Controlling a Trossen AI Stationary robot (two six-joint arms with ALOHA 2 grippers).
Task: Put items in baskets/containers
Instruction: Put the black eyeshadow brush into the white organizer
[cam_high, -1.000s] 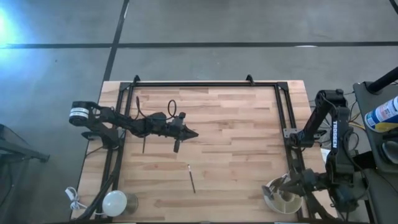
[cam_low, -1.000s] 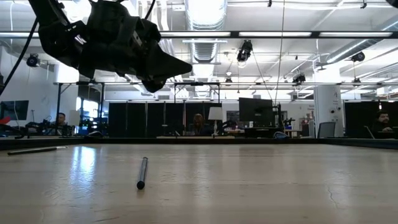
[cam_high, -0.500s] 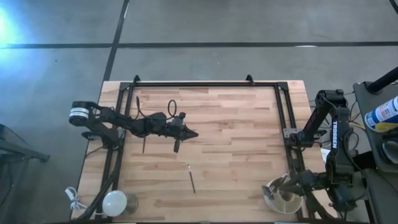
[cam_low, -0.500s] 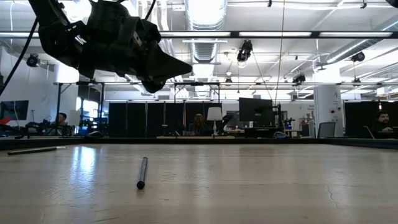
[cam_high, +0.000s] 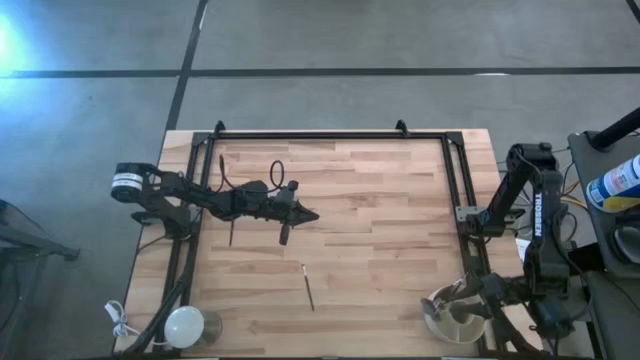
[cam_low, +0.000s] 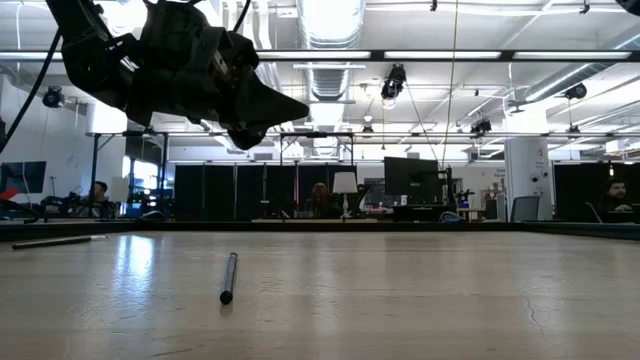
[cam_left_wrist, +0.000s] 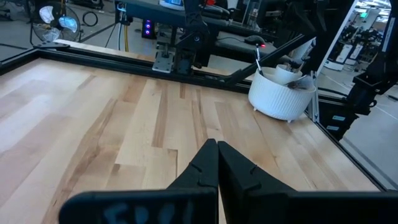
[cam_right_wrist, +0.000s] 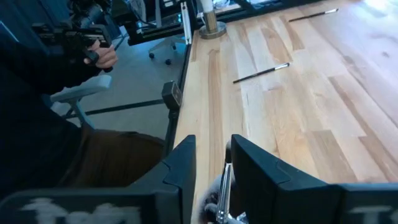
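The round cream tub (cam_high: 450, 320) stands at the table's near right corner with several brushes in it, and the left wrist view shows it too (cam_left_wrist: 278, 96). My right gripper (cam_high: 456, 300) hovers over the tub, open (cam_right_wrist: 212, 144). A brush's shiny shaft (cam_right_wrist: 222, 186) stands upright in the gap, apart from both fingers as far as I can see. One thin brush (cam_high: 308, 286) (cam_low: 229, 277) lies flat mid-table. Another brush (cam_high: 231, 235) (cam_low: 60, 240) lies flat farther left. My left gripper (cam_high: 312, 214) (cam_left_wrist: 217, 144) is shut above the table's middle, holding nothing.
A white dome with a cord (cam_high: 185, 323) sits at the near left corner. A black frame rail (cam_high: 330, 135) runs round the table's far and side edges. A seated person (cam_right_wrist: 56, 68) is beside the table's near edge, and more people sit in the room behind (cam_low: 320, 200).
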